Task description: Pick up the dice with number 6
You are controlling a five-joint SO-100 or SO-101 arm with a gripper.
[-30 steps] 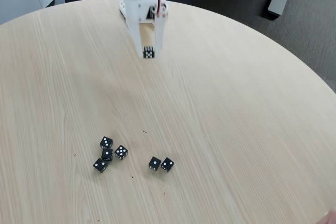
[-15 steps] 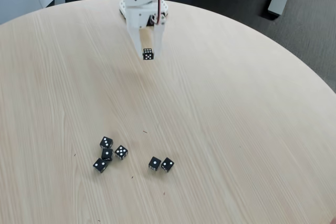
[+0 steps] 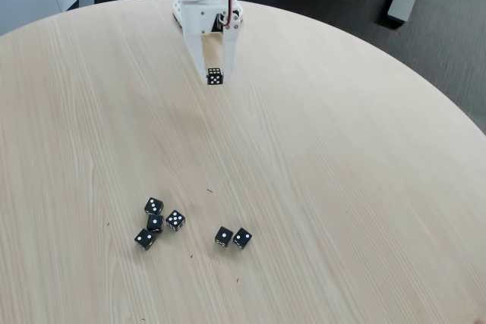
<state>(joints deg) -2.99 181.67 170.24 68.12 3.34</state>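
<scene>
Already gripped: white two-finger hand (image 3: 216,75) pinching small black six-pip dice (image 3: 215,77) above pale round wooden worktop (image 3: 319,157). Next: hold firm, lift clear.

Black white-pipped dice (image 3: 216,77) between white fingers (image 3: 200,55); pale wood-grain table (image 3: 342,172).

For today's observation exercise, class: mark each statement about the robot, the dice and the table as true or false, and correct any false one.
1. The gripper holds a black die at its fingertips. True.
2. Six dice lie loose on the wooden table. True.
3. The loose dice form a cluster of four and a touching pair. True.
4. The loose dice are white with black pips. False: black with white pips.
</scene>
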